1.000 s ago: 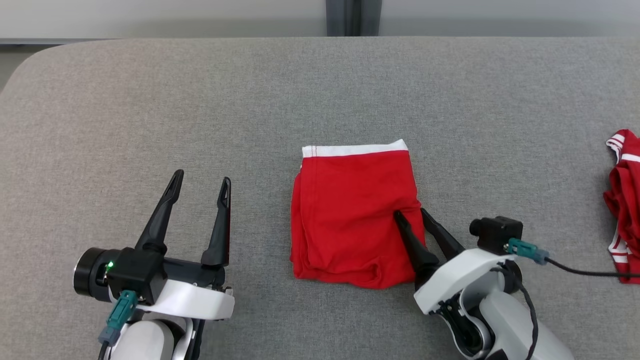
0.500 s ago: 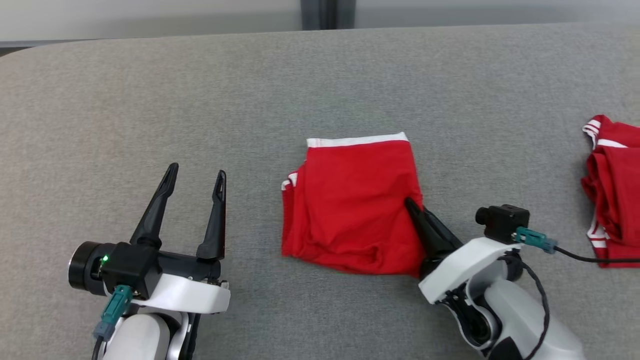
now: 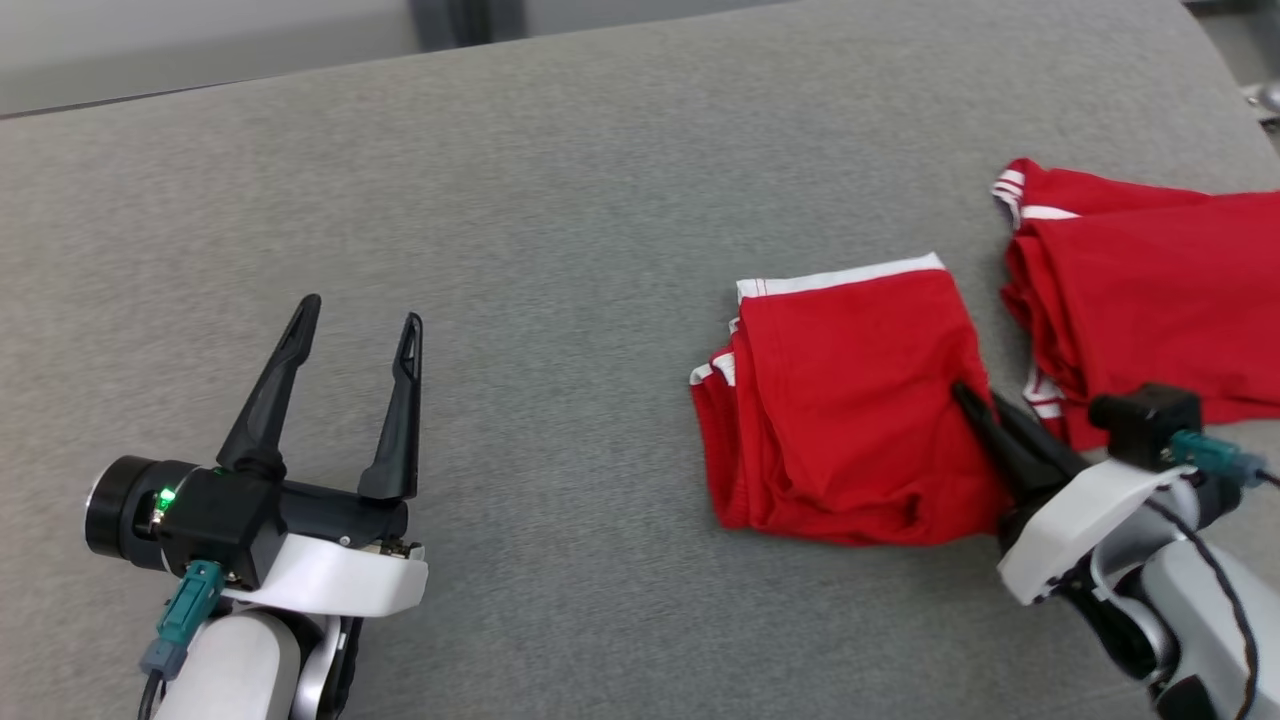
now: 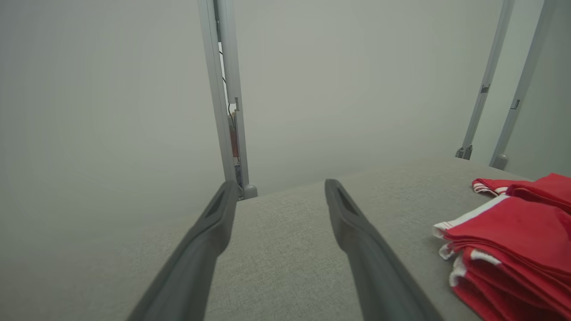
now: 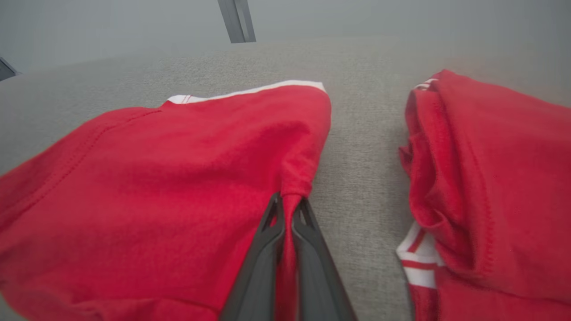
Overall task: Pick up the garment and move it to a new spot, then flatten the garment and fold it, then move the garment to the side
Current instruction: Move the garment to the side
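Looks like we're doing the move-aside step, right gripper (image 3: pixel 965 395) pinching the folded garment (image 3: pixel 850 400) by its right edge on the grey table (image 3: pixel 500 200) beside another red pile (image 3: pixel 1150 290), left gripper (image 3: pixel 361 310) hanging spread, so next we're probably needing a gentle drag that keeps the fold.

Seen along the left tool (image 4: pixel 281 185), its two dark fingers (image 4: pixel 200 249) spread wide above a grey worktop (image 4: pixel 285 249). At far right, a folded red garment (image 4: pixel 513 240) with white trim, a second red piece (image 4: pixel 544 185) just behind. Beyond, a pale wall (image 4: pixel 111 89) and grey metal posts (image 4: pixel 223 89).
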Controlling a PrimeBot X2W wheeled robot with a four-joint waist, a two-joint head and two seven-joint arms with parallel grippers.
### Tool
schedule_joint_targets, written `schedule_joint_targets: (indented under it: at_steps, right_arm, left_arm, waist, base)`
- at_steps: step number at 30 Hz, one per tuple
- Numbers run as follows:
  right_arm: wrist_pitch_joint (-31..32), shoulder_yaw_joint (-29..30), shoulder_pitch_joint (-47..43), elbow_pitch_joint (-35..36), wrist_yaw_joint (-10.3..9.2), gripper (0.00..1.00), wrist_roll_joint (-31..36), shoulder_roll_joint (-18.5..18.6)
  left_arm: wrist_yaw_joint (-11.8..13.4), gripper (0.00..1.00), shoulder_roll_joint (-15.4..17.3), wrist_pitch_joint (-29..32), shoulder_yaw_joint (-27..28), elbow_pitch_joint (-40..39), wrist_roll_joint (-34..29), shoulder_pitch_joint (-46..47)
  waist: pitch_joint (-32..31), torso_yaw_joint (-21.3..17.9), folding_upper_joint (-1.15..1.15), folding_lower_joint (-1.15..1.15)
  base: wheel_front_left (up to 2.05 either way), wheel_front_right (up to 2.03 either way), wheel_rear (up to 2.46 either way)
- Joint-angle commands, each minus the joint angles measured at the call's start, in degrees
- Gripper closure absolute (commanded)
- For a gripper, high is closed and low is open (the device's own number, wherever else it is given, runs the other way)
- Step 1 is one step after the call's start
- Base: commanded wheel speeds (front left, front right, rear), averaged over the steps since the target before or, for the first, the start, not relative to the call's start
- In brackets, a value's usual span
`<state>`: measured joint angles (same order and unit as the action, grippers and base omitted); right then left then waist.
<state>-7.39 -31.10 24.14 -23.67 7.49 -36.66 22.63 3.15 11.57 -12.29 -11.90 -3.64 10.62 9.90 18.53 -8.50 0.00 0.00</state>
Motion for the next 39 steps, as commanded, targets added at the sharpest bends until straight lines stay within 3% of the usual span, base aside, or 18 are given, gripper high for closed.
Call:
schedule_joint_targets:
  at_steps: [1,5,10,22,26,27,28,29,39]
  right_arm:
    - [0.5,0.6,0.3,0.8,0.01,1.0,0.4,0.4]
    - [4.2,1.7,2.9,6.5,0.0,1.0,4.4,4.4]
    - [7.2,3.1,7.8,10.1,0.0,1.0,4.4,7.8]
    - [9.1,3.1,17.3,1.0,0.0,1.0,0.4,18.1]
    - [8.5,0.2,19.5,-2.5,0.0,1.0,-0.2,18.9]
    - [7.9,-0.4,20.1,-3.7,0.0,0.94,0.2,19.2]
    - [7.1,-0.8,20.5,-4.8,0.0,0.09,-0.1,18.9]
    - [6.4,-1.1,20.9,-6.3,0.0,0.0,-0.3,18.5]
    - [0.7,3.2,17.9,-17.2,0.0,0.0,-2.8,13.1]
  left_arm:
    - [0.1,0.0,0.3,0.0,0.2,-0.4,-0.3,1.2]
    - [-0.1,0.0,1.3,1.0,0.1,-1.4,-0.6,1.8]
    - [-0.5,0.0,1.7,1.9,-0.6,-2.3,-0.8,3.0]
    - [-1.2,0.0,1.7,1.6,-2.1,-1.9,-0.9,5.3]
    - [-1.1,0.0,1.8,1.2,-2.2,-1.6,-0.7,6.0]
    - [-1.0,0.0,1.7,1.2,-2.3,-1.5,-0.7,6.1]
    - [-1.1,0.0,1.6,1.2,-2.5,-1.4,-0.6,6.4]
    - [-1.1,0.0,1.6,1.2,-2.6,-1.3,-0.6,6.5]
    - [-0.3,0.0,1.4,0.6,-2.5,0.0,0.2,5.1]
  waist:
    - [1.2,-2.7,0.0,0.0]
    - [2.5,-5.6,0.0,0.0]
    - [4.3,-7.5,0.0,0.0]
    - [7.8,-5.3,0.0,0.0]
    - [8.3,-5.0,0.0,0.0]
    - [8.3,-4.9,0.0,0.0]
    - [8.4,-4.8,0.0,0.0]
    - [8.3,-4.7,0.0,0.0]
    - [5.0,-4.5,0.0,0.0]
  base:
    - [0.0,0.0,0.0]
    - [0.0,0.0,0.0]
    - [0.0,0.0,0.0]
    - [0.0,0.0,0.0]
    - [0.0,0.0,0.0]
    - [0.0,0.0,0.0]
    - [0.0,0.0,0.0]
    - [0.0,0.0,0.0]
    - [0.0,0.0,0.0]
